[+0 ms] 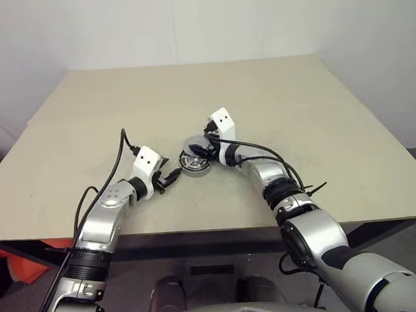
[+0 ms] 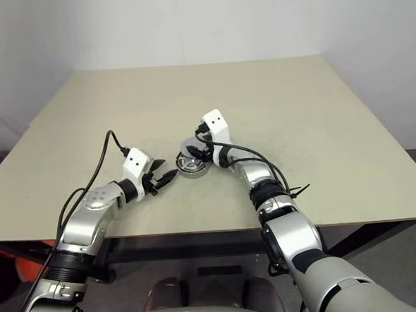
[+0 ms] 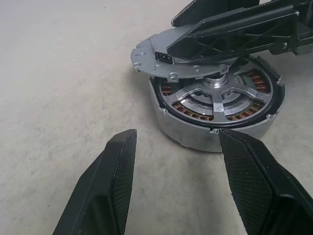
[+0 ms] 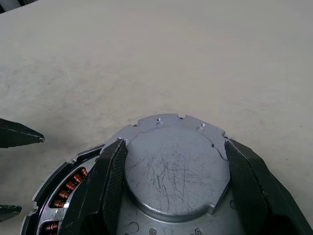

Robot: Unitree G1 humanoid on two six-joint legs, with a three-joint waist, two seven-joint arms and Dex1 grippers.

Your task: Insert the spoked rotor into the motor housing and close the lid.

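Observation:
The motor housing [image 3: 195,137] sits on the table near the middle, a squat round shell with copper windings around its inside. The spoked rotor [image 3: 215,98] lies inside it, silver spokes around a hub. A flat round silver lid [image 4: 176,166] hangs tilted over the housing's far part, leaving the near half uncovered. My right gripper [image 4: 174,142] reaches over the housing, and its two black fingers [image 4: 110,186] press on the lid's opposite edges. My left gripper [image 3: 177,133] stands open just left of the housing [image 1: 195,162], pointing at it, with nothing between its fingers.
The beige table [image 1: 296,101] stretches wide behind and to both sides of the housing. Its front edge [image 1: 212,230] runs close under my forearms. Black cables [image 1: 117,165] loop off both wrists.

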